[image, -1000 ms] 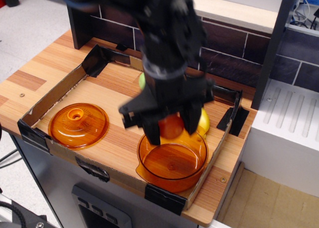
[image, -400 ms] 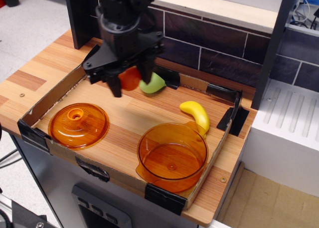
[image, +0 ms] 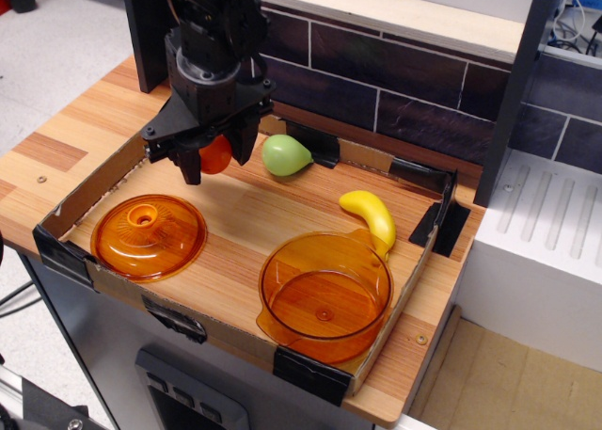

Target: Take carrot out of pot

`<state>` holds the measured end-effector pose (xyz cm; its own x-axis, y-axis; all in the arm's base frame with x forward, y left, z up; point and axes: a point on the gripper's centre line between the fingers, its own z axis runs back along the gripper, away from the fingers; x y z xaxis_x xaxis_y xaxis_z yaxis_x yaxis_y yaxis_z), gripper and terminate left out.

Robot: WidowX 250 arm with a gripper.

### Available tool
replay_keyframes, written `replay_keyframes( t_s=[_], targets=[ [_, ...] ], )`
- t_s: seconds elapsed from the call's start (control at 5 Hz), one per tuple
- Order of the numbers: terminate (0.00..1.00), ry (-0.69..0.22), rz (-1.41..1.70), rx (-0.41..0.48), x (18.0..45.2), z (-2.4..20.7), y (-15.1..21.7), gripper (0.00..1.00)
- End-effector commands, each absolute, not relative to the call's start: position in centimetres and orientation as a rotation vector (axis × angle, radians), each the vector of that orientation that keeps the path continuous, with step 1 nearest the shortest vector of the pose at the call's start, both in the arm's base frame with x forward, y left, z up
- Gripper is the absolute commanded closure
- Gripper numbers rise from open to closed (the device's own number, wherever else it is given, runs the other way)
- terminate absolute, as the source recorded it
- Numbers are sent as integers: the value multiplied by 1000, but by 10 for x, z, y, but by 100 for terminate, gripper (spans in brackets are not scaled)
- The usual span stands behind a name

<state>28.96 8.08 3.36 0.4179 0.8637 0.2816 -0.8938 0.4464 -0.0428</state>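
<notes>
My black gripper [image: 215, 157] is shut on the small orange carrot [image: 216, 153] and holds it above the back left of the tray, just behind the lid. The pot [image: 325, 294], a round translucent orange bowl with small rim handles, stands at the tray's front right with nothing in it. The gripper is well to the left of and behind the pot.
A domed translucent orange lid [image: 148, 234] with a centre knob lies at the front left. A light green pear [image: 285, 154] lies at the back, right of the gripper. A yellow banana [image: 371, 217] lies behind the pot. A low cardboard tray wall [image: 103, 176] rings the wooden board.
The gripper has taken the carrot from above the pot and carried it left and back, past the pear, to the tray's back left. The pot now stands empty.
</notes>
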Motion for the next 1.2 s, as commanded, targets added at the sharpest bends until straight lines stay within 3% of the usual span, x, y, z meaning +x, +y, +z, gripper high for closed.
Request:
replay_keyframes(
  t_s=[0.0, 0.2, 0.4, 0.6, 1.0],
  targets=[
    [0, -316, 1180, 136, 301, 40, 104, 100],
    [0, -288, 1203, 120, 297, 39, 106, 100],
    [0, -253, 1270, 100, 294, 37, 110, 0],
    [0, -219, 1315, 99, 293, 35, 115, 0],
    [0, -233, 1330, 75, 292, 48, 113, 0]
  ],
)
